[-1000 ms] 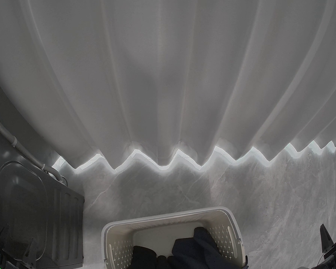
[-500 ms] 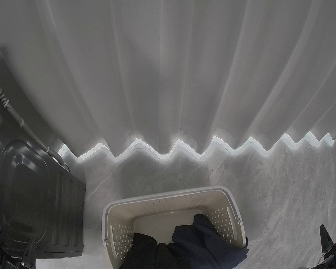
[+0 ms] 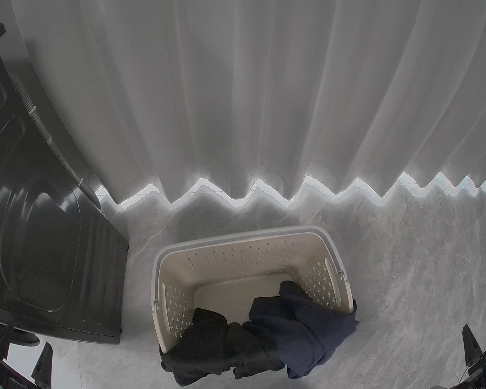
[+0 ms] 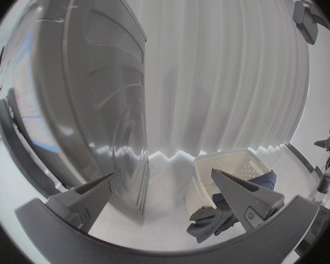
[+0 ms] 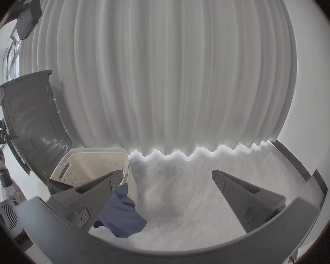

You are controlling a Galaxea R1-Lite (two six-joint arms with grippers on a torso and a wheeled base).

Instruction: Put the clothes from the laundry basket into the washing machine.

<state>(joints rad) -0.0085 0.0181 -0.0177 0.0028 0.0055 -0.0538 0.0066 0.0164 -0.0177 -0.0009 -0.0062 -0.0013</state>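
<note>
A cream perforated laundry basket [image 3: 243, 247] stands on the floor in front of me, also seen as the basket [image 4: 223, 162] and the basket [image 5: 88, 162]. A black garment [image 3: 216, 349] and a navy garment [image 3: 302, 330] lie in it and hang over its near rim; the navy garment [image 5: 121, 213] droops outside the wall. The dark grey washing machine [image 3: 43, 255] stands left of the basket, its side panel [image 4: 99, 103] close to my left arm. My left gripper [image 3: 21, 355] sits low at the left, open and empty. My right gripper [image 3: 483, 333] sits low at the right, open and empty.
A white pleated curtain [image 3: 254, 82] hangs behind the basket, with light along its hem. Grey marbled floor [image 3: 416, 266] spreads to the right of the basket. A grey hose [image 3: 48, 136] runs down the back of the machine.
I have rolled backward, so the basket, clothes and machine sit higher in the picture and show more fully. Both grippers hold the same open stance.
</note>
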